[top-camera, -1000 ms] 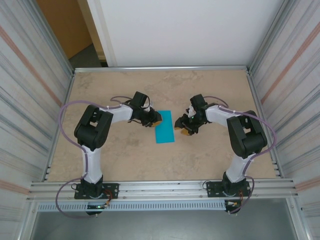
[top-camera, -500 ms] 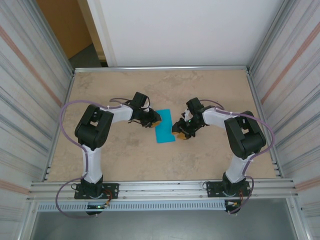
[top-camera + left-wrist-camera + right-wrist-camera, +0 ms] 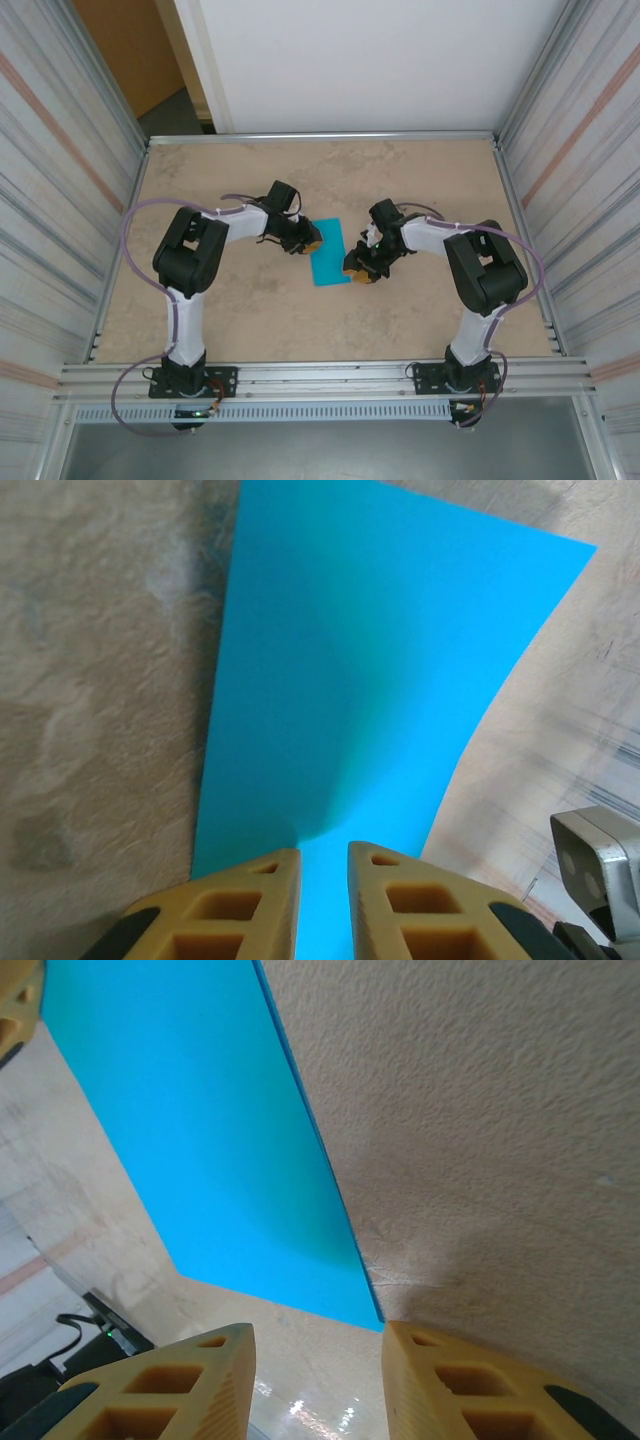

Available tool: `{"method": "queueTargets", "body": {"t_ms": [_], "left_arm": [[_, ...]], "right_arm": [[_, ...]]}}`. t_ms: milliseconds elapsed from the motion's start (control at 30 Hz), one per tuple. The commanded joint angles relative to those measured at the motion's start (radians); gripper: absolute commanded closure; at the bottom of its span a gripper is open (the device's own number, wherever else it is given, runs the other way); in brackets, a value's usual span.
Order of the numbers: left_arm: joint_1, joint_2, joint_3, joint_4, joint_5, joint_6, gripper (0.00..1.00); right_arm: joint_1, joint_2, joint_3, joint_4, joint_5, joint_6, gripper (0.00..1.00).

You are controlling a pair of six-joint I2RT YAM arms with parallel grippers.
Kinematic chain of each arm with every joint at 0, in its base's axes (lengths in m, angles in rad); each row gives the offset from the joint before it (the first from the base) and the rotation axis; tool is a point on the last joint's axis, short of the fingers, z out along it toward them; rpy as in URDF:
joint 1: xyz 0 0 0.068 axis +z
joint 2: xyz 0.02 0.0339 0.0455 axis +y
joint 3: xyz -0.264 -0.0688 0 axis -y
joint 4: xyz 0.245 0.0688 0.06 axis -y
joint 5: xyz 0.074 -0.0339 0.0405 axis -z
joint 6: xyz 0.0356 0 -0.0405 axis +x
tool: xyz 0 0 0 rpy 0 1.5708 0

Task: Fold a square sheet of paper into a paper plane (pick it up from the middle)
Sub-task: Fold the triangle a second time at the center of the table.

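The square sheet of paper (image 3: 329,252) lies mid-table as a narrow teal rectangle, apparently folded in half. My left gripper (image 3: 313,240) is at its upper left edge. In the left wrist view the paper (image 3: 380,680) runs under the left gripper (image 3: 323,855), whose tan fingertips stand a narrow gap apart with teal showing between them. My right gripper (image 3: 358,272) is low at the sheet's near right corner. In the right wrist view that gripper (image 3: 318,1332) is open, and the paper (image 3: 200,1140) ends in a corner just beside one fingertip (image 3: 420,1345). No paper plane shape shows.
The beige table (image 3: 250,300) is bounded by corrugated side walls (image 3: 60,200) and a metal rail (image 3: 320,378) along the near edge. Part of the right arm (image 3: 600,870) shows beyond the paper in the left wrist view.
My right gripper has slid left to the paper's near right corner while its jaws narrowed. The left gripper has stayed at the paper's edge, its jaws slightly closer together.
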Motion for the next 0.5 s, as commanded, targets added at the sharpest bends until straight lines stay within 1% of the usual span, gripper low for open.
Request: {"method": "queueTargets", "body": {"t_ms": [0,333,467], "left_arm": [[-0.003,0.073,-0.016,-0.123,-0.076,-0.005,0.80],[-0.004,0.084,-0.010,-0.123,-0.070,-0.005,0.82],[-0.004,0.085,-0.011,-0.118,-0.064,-0.002,0.82]], "right_arm": [[0.009,0.017,-0.011,-0.026,0.008,-0.032,0.64],[0.015,0.046,-0.001,-0.029,0.002,-0.048,0.65],[0.015,0.051,0.004,-0.025,-0.004,-0.051,0.68]]}}
